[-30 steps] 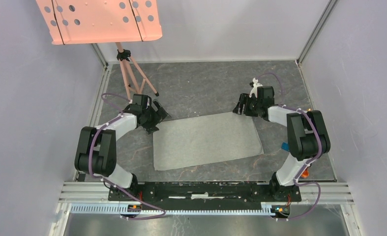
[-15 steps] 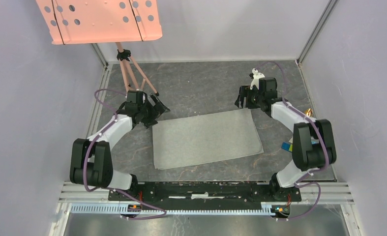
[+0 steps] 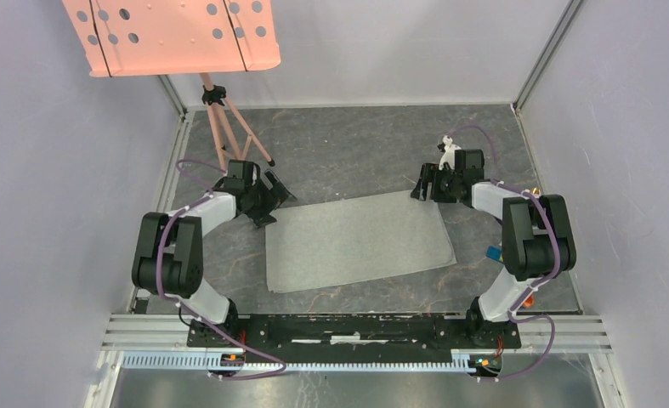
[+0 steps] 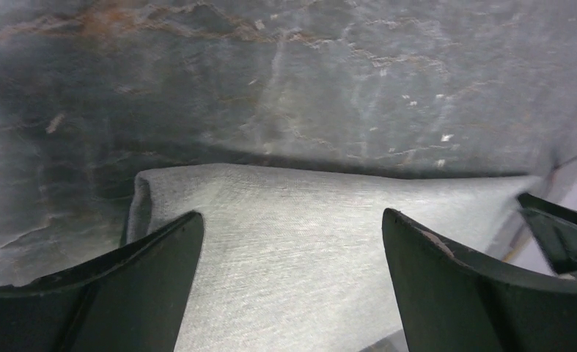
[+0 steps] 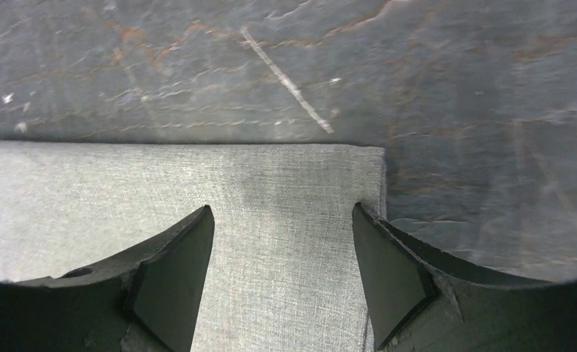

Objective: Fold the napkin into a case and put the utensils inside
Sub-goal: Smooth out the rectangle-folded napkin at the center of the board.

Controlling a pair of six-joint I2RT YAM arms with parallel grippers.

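Note:
The napkin [image 3: 356, 242] lies flat and folded over once on the dark table, a light grey cloth rectangle. My left gripper [image 3: 270, 202] is at its far left corner. In the left wrist view the gripper [image 4: 292, 215] stands open, its fingers straddling the cloth [image 4: 292, 249], whose left edge curls up slightly. My right gripper [image 3: 422, 185] is at the far right corner. It is also open [image 5: 282, 208], with the napkin's corner [image 5: 270, 176] between its fingers. No case and no utensils are in view.
A salmon-pink perforated panel [image 3: 173, 34] on a tripod [image 3: 227, 136] stands at the back left, just beyond my left arm. A blue block [image 3: 492, 252] and an orange piece [image 3: 527, 299] lie beside my right arm. Walls close in on both sides.
Both grippers swung a little toward the far side, then came back over the napkin's far corners. The napkin has not moved.

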